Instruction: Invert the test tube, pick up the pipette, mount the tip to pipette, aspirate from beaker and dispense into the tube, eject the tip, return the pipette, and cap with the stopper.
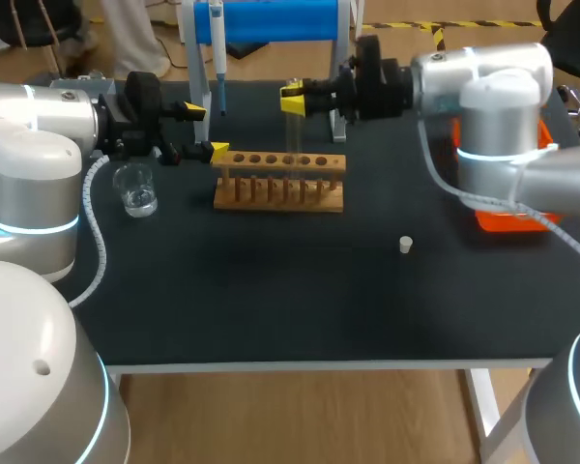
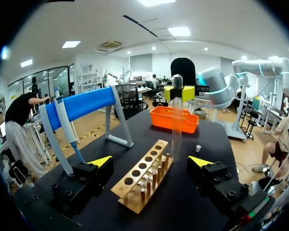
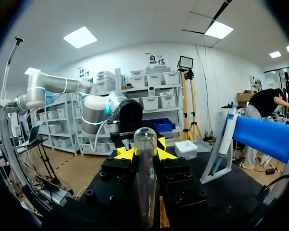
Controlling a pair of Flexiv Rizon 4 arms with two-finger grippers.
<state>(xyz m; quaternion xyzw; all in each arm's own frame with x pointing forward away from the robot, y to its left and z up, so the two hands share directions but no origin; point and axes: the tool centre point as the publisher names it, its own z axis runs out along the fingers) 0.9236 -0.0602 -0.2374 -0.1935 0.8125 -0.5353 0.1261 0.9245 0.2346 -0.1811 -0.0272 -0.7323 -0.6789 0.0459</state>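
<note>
**Step one in hand: the test tube [image 1: 292, 130] is held over the wooden rack [image 1: 280, 193], not yet turned over.**

The right claw [image 1: 292, 97] is closed on the tube, one yellow finger on each side, and holds it upright just above the rack's far edge. The rounded end looks uppermost, so I judge the inversion not yet done. The left claw [image 1: 208, 130] is wide open and holds nothing. It sits by the rack's left end, between the beaker [image 1: 135, 188] and the pipette [image 1: 217, 58] hanging on its stand. The next move calls for a wrist roll to bring the mouth up, clear of the rack, then a straight lowering into a hole. The stopper [image 1: 405, 245] lies well apart on the table [image 1: 300, 290].
</note>
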